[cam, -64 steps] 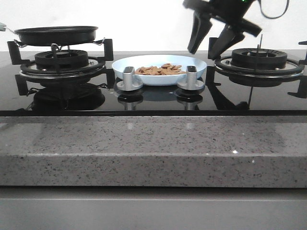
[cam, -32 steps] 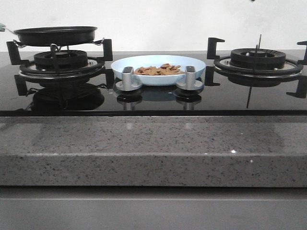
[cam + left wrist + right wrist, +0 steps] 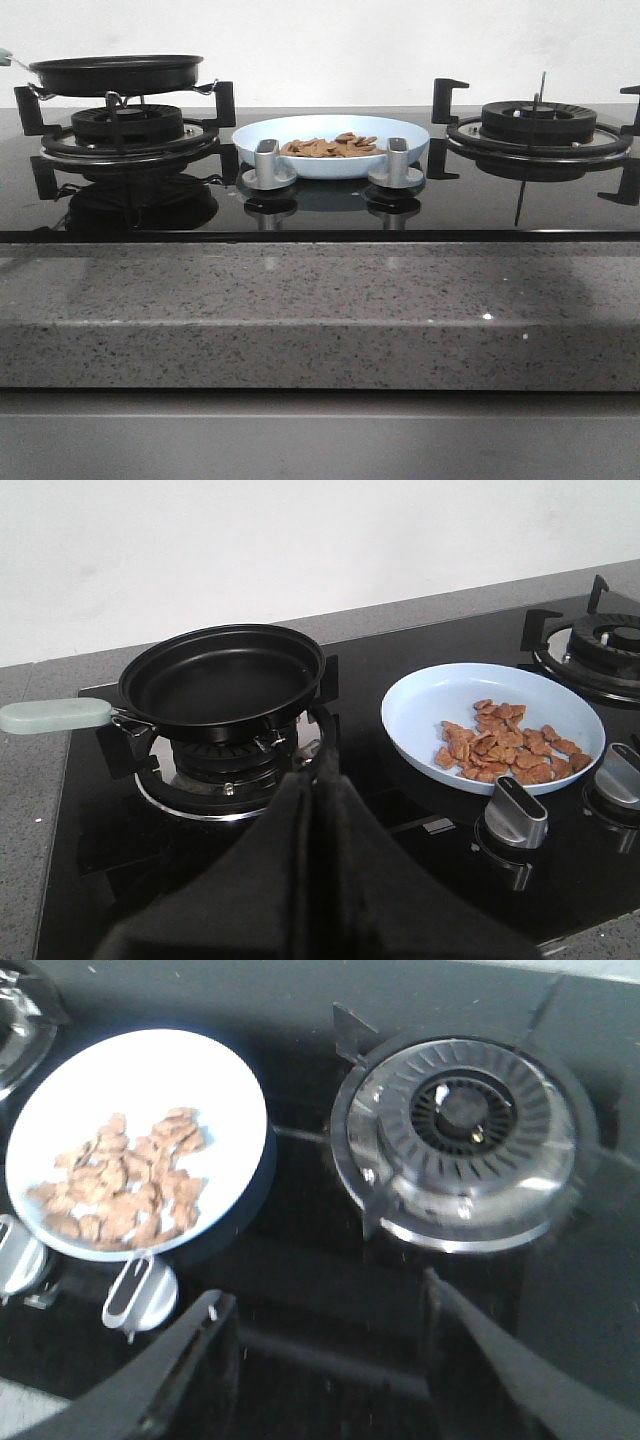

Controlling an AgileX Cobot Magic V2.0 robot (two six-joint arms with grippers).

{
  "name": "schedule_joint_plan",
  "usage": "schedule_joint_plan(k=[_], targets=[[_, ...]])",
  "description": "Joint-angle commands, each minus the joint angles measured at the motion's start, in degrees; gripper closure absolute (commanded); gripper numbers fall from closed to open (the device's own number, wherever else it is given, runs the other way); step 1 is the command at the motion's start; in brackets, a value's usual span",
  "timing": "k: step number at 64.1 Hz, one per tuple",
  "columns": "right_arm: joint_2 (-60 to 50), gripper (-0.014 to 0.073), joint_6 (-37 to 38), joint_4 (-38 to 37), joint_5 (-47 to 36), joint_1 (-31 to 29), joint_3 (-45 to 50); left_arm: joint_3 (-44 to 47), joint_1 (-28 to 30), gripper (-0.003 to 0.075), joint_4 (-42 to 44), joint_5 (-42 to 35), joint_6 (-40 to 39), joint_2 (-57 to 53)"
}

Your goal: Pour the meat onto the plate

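The pale-blue plate [image 3: 331,144] sits on the black hob between the two burners. The heap of orange-brown meat [image 3: 332,146] lies in it. The plate [image 3: 492,724] and meat [image 3: 507,754] also show in the left wrist view, and both the plate [image 3: 130,1130] and meat [image 3: 120,1188] show in the right wrist view. The black frying pan [image 3: 117,72] stands empty on the left burner [image 3: 127,125]. My left gripper [image 3: 322,776] is shut and empty, hovering in front of the pan [image 3: 222,675]. My right gripper [image 3: 325,1305] is open and empty above the hob. Neither gripper shows in the front view.
Two silver knobs [image 3: 268,165] [image 3: 397,162] stand in front of the plate. The right burner [image 3: 540,125] is bare. The pan's pale-green handle [image 3: 55,715] points away from the plate. A grey speckled counter edge [image 3: 320,310] runs along the front.
The right arm, seen over the right burner one second ago, has lifted out of the front view. Plate, meat and pan have not moved.
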Motion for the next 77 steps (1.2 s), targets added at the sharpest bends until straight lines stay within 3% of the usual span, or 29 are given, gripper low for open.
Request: schedule_joint_plan(k=[1,14,33,62,67,77], targets=[[-7.14,0.0161,-0.49,-0.3,-8.14,-0.29,5.21,-1.54,-0.51,0.0741,0.11,-4.37,-0.6,0.07],[-19.54,0.0161,-0.49,-1.37,-14.7,-0.29,19.13,-1.54,-0.51,0.0741,0.11,-4.37,-0.6,0.07],[-33.99,0.0161,-0.49,-1.78,-20.72,-0.29,31.7,-1.54,-0.51,0.0741,0.11,-4.37,-0.6,0.07],[-37.29,0.0169,-0.49,-1.78,-21.82,-0.29,34.83,-1.54,-0.51,0.0741,0.11,-4.37,-0.6,0.07],[-37.29,0.0243,-0.49,-1.78,-21.82,-0.29,34.83,-1.54,-0.51,0.0741,0.11,-4.37,-0.6,0.07],[-37.29,0.0517,-0.49,-1.78,-21.82,-0.29,34.83,-1.54,-0.51,0.0741,0.11,-4.37,-0.6,0.07]])
